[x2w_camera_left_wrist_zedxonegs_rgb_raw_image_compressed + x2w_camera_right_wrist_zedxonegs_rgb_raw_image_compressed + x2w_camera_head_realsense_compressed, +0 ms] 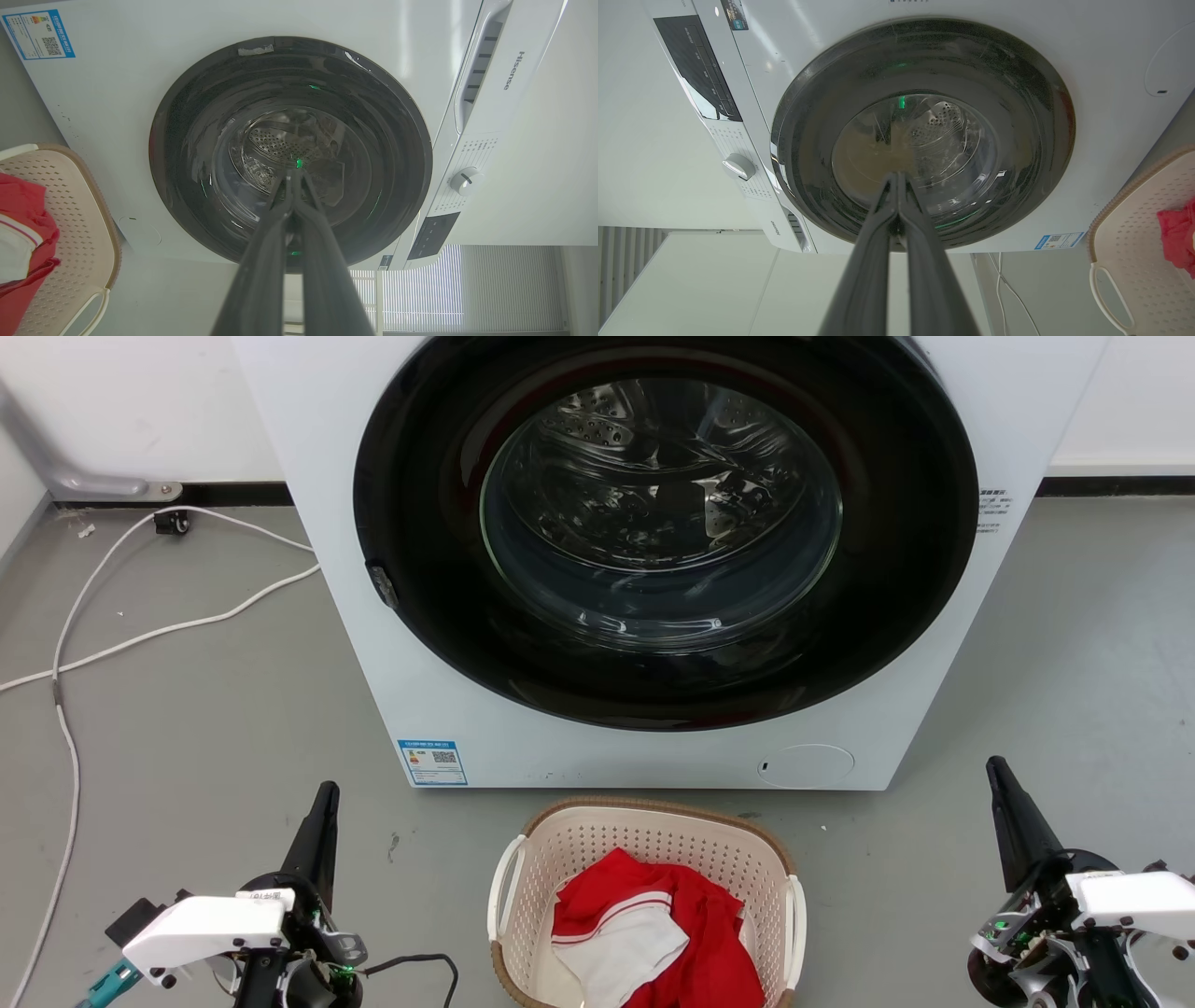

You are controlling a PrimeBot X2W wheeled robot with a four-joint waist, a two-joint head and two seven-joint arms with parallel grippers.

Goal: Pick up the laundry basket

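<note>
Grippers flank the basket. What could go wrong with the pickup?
Both the left gripper and right gripper are shut and off the laundry basket; unless they open, they may miss its thin white handles. The basket sits close to the washer, so a tilted lift might bump it or spill the red garment.

The left gripper [327,795] is hanging low at the robot's left and the right gripper [997,770] low at its right, well apart, each pointing forward and leaning slightly inward, both holding their two long dark fingers pressed together at the tips.
</note>
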